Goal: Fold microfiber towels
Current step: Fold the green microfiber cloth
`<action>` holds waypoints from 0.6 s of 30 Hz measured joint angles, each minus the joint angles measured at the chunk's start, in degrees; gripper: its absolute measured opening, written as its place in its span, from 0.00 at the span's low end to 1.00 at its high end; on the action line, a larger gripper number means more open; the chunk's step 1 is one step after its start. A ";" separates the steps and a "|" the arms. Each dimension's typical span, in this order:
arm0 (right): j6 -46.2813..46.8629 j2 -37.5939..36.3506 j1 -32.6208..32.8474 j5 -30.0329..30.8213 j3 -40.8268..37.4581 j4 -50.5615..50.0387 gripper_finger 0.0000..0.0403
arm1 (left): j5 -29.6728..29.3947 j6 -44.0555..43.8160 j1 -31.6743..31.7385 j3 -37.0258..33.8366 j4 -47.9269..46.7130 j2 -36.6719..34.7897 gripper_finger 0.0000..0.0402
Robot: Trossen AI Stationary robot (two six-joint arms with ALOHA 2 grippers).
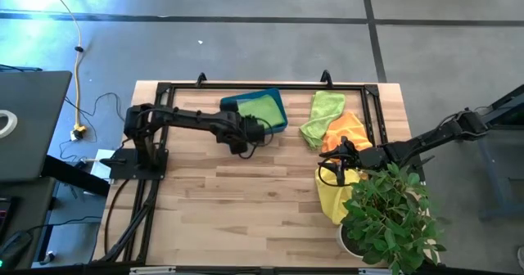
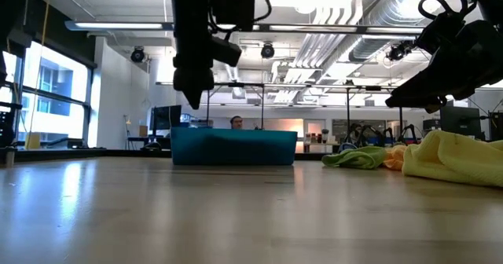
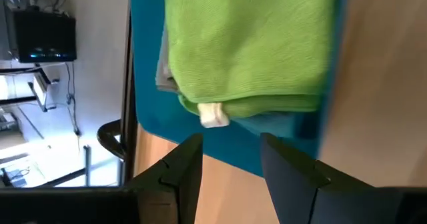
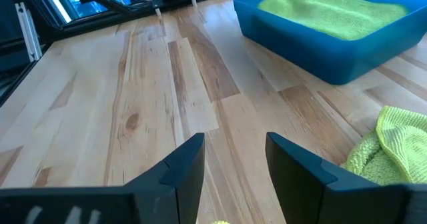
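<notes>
Potted leafy plant (image 1: 391, 218) fills the lower right, partly covering the unfolded heap.
Right tool (image 1: 335, 165), released and empty, hangs over the yellow microfiber towel (image 1: 332, 197), orange (image 1: 348, 129) and lime (image 1: 322, 116) cloths behind, likely next to fold; left tool (image 1: 267, 131), released, hangs beside the teal plastic bin (image 1: 277, 128) at upper centre on the wooden counter (image 1: 246, 201), holding the folded lime green towel (image 1: 258, 108).

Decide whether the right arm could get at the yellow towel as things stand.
Probably yes. The right end effector hangs open over the far edge of the yellow towel, with nothing between them. The potted plant crowds the towel's near side but leaves this edge free.
</notes>
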 joint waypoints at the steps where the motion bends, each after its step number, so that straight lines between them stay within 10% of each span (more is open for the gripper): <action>1: 0.00 0.00 0.00 0.00 0.00 0.00 0.38 | 0.01 -1.12 -0.66 0.24 -0.14 0.00 0.34; 18: 0.04 0.00 0.00 0.00 0.00 0.92 0.38 | 24.61 -10.97 -19.11 3.82 21.82 0.00 0.34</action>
